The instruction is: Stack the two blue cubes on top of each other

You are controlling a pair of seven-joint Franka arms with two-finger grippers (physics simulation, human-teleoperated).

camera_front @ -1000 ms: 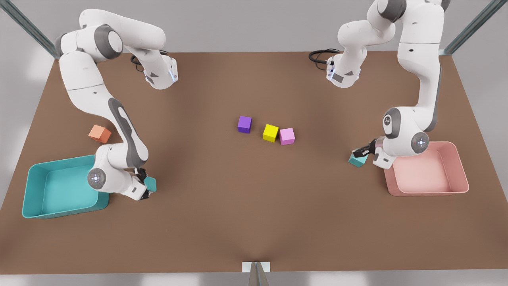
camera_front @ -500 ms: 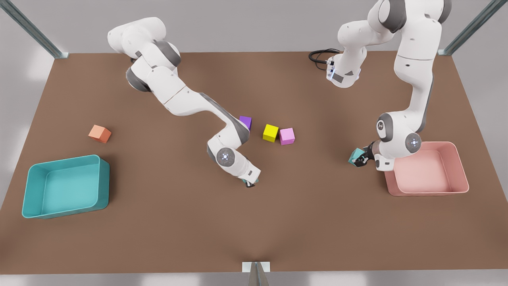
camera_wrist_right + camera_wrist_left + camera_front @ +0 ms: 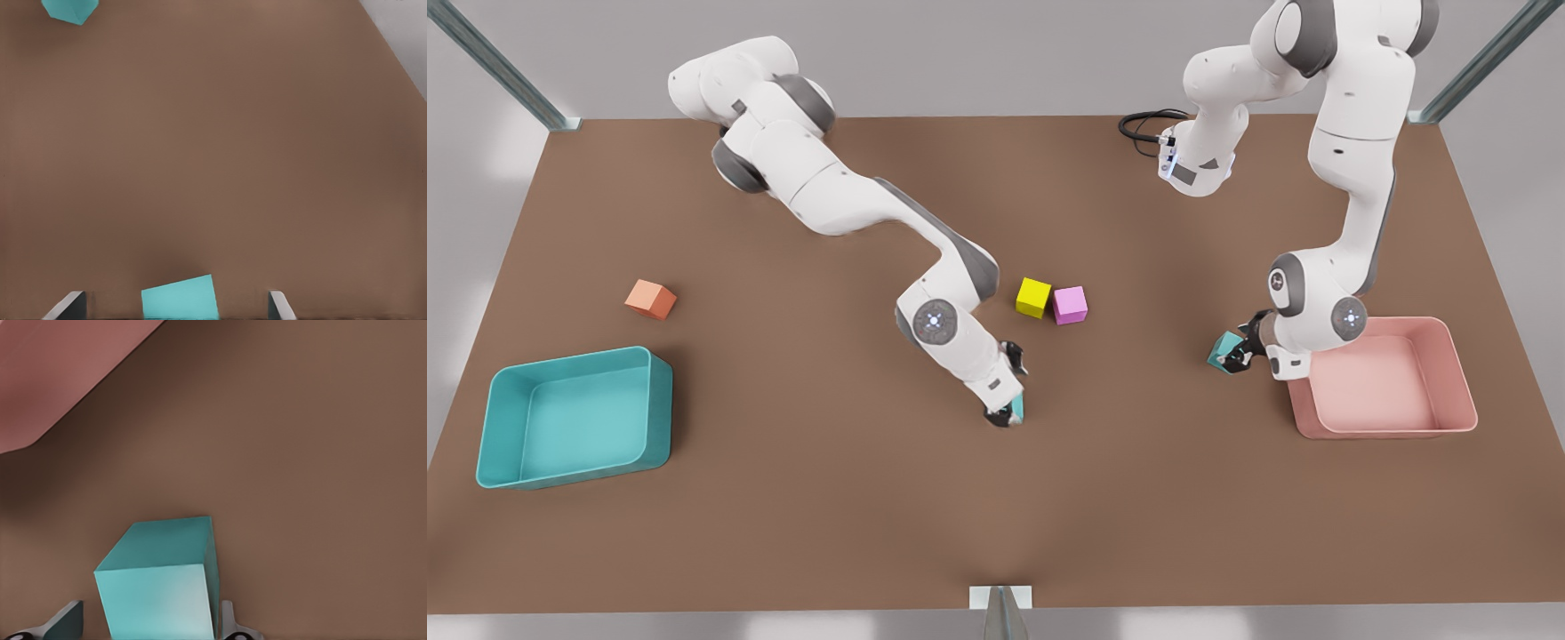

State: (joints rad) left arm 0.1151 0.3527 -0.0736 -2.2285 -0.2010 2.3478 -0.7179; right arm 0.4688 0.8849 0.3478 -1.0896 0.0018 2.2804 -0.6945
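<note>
The two blue cubes are sitting well apart, so the stack is not yet built. One blue cube [image 3: 1015,410] is resting on the tabletop [image 3: 996,516] near the middle, in front of the yellow cube [image 3: 1033,296] and the pink cube [image 3: 1070,304]. The right end effector [image 3: 1007,414], on the arm reaching in from the front view's left, is hovering low over this cube. In the right wrist view its fingers [image 3: 67,303] are standing wide apart with the cube [image 3: 179,298] lying loose between them and a clear gap on each side, so this cube is looking set down as the base.

The other blue cube [image 3: 1224,349] is sitting tilted just beside the pink bin [image 3: 1383,434], on the front view's right. The left end effector [image 3: 1238,354] is reaching around it. In the left wrist view the fingers [image 3: 227,620] are sitting close against the cube's [image 3: 160,587] sides, and the end effector is appearing to be clamped on it, though one side is showing a thin gap. A corner of the pink bin [image 3: 53,373] is showing behind it.

Judging by this, the base is placed and the second cube is being gripped. The remaining work is lifting that cube, carrying it across to the middle, lowering it squarely onto the base and releasing it. The right end effector is likely needing to clear away first.
</note>
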